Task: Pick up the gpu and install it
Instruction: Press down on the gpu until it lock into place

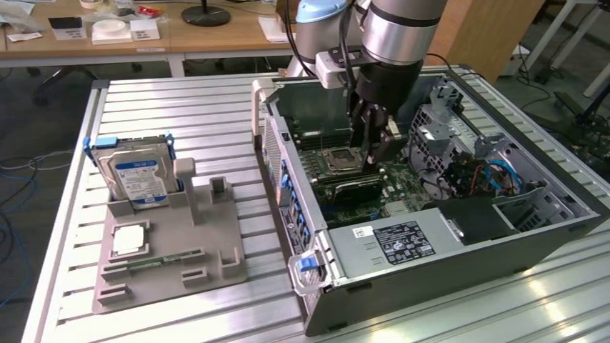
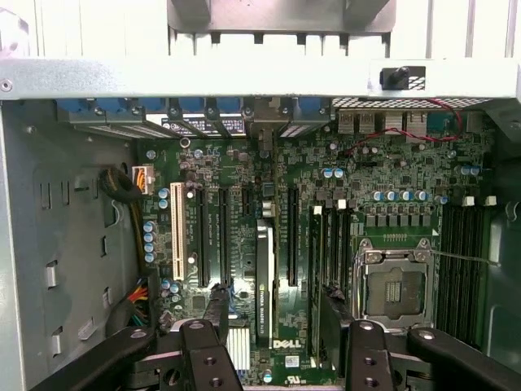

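Wrist view first: my tool [image 2: 274, 319] hangs over the motherboard [image 2: 383, 175] with its jaws spread wide and nothing in them. The gpu [image 2: 264, 273] stands on edge in a slot, seen from above as a thin dark strip between my two fingers [image 2: 216, 314], with a gap on either side. It looks seated or close to it, though I can't confirm that from this angle.

Over to the exterior view: the tool [image 1: 375, 146] sits in the upper middle of the frame, down inside the open computer case [image 1: 458, 268] on the bench [image 1: 181, 107]. The gpu [image 1: 355, 189] is just below it, beside the CPU socket [image 1: 341, 157].

Handling call: it's a light, stiff board but fragile. I'd pinch the flat faces near the top edge, clear of components and contacts, and never twist it.
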Motion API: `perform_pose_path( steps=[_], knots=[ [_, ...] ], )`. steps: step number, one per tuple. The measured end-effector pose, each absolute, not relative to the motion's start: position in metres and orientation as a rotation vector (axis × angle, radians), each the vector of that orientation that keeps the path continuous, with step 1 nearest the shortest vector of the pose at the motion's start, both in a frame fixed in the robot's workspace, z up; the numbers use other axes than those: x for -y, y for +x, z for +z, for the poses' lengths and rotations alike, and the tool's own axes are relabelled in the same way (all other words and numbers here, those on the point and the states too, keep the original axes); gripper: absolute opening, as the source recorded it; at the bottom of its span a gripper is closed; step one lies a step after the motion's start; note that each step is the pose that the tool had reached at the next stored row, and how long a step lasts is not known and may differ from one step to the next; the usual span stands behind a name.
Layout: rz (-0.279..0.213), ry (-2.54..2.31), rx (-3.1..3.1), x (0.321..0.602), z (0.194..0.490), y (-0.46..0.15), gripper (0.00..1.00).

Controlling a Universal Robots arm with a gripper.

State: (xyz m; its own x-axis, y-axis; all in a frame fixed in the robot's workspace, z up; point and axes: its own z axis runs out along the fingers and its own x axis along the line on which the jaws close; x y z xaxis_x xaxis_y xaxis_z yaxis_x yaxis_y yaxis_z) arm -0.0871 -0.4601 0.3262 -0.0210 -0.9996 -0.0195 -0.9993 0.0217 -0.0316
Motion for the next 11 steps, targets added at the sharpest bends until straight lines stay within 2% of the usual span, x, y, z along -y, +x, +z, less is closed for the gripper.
perform_pose_path(
  steps=[9,10,11],
  knots=[
    [-0.014,-2.172,-2.219,0.4601,0.3262,-0.0871,0.57],
    [-0.014,-2.172,-2.219,0.4601,0.3262,-0.0871,0.56],
    [-0.014,-2.172,-2.219,0.4601,0.3261,-0.0871,0.5]
  ],
)
